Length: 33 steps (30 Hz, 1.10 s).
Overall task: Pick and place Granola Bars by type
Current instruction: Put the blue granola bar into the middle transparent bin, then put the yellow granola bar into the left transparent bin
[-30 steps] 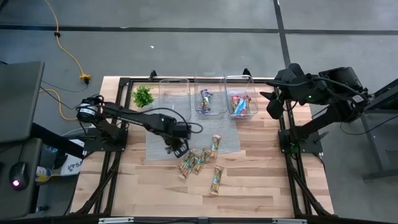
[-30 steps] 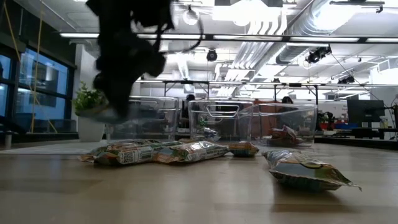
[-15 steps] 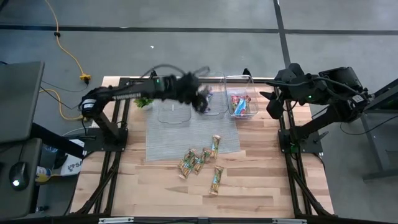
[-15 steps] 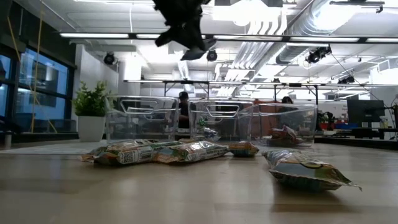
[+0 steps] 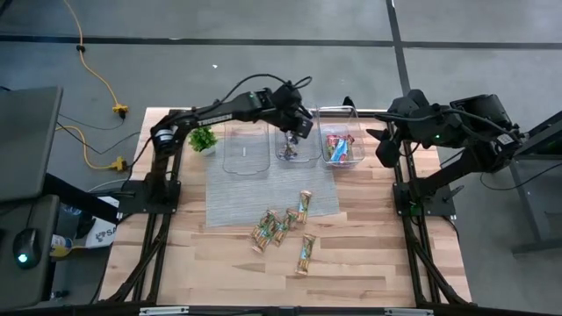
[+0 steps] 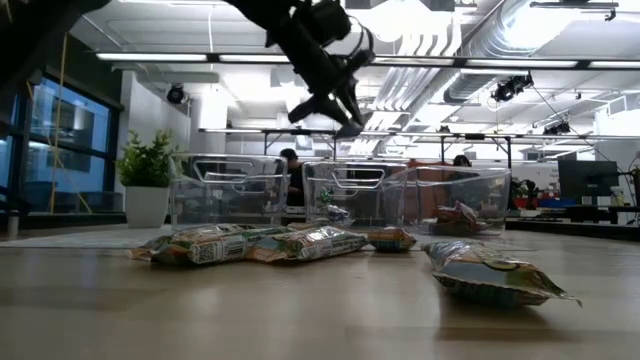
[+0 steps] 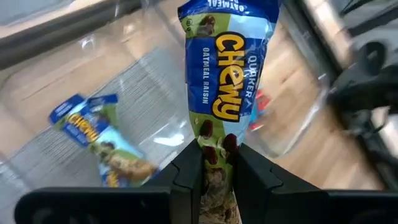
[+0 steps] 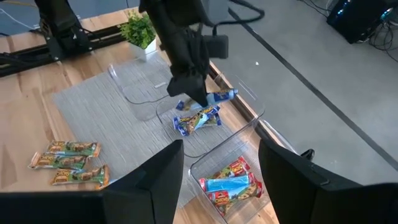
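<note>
My left gripper (image 5: 297,128) hovers over the middle clear bin (image 5: 296,151), shut on a blue-wrapped granola bar (image 7: 227,74). That bin holds more blue bars (image 7: 102,143), which also show as blue bars (image 8: 196,119) in the right wrist view. The right bin (image 5: 341,158) holds red bars (image 8: 230,183). The left bin (image 5: 246,149) looks bare. Several tan-green bars (image 5: 277,224) lie flat on the table and mat. My right gripper (image 8: 221,146) is open, parked off the table's right far corner. My left gripper pinches the blue bar around its middle between its two fingers (image 7: 186,174). The rest of the bar sticks out to both sides, across the fingers. It is lifted clear, above the middle bin.
A small green plant (image 5: 202,137) stands left of the bins at the far edge. A grey mat (image 5: 237,197) lies under and before the bins. One tan-green bar (image 5: 305,253) lies apart, nearer the near edge. Bare wood shows at near left and right.
My left gripper has risen from the mat beside the tan-green pile and swung toward the far edge and to the right, ending over the middle bin. The blue bar has come along, lifted clear of the table.
</note>
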{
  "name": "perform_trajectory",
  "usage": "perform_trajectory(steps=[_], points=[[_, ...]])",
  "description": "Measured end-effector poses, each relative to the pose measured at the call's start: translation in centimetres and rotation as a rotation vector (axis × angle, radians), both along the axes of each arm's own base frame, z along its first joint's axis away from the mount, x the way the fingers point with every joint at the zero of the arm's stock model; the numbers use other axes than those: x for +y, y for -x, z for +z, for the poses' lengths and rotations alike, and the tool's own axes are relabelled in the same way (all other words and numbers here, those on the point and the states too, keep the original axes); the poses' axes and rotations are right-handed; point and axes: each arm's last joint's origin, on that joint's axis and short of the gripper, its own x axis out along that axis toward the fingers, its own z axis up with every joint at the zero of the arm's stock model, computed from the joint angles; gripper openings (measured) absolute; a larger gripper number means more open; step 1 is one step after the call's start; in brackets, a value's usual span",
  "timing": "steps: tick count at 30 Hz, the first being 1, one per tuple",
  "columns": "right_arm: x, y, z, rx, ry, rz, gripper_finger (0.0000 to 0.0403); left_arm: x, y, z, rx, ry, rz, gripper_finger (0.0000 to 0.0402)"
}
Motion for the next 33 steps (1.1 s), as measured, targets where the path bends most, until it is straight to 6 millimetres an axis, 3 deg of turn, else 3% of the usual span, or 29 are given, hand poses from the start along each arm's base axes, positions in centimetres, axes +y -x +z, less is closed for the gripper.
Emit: perform_trajectory(steps=[8,21,26,33], points=[[0.0,0.0,0.0,-0.002,-0.006,0.000,0.0193,0.1,0.2,-0.9,0.104,-0.073,-0.056,0.0077],[0.0,0.0,0.0,0.000,-0.009,0.004,0.0193,0.0,0.4,-0.5,0.083,-0.059,-0.113,0.0211],[0.1,0.0,-0.1,-0.004,-0.046,0.018,0.0193,-0.7,2.5,3.7,-0.023,-0.106,-0.180,0.0218],[0.3,-0.1,-0.1,-0.013,-0.119,0.034,0.0193,-4.0,7.9,9.4,0.009,-0.239,-0.228,0.0218]])
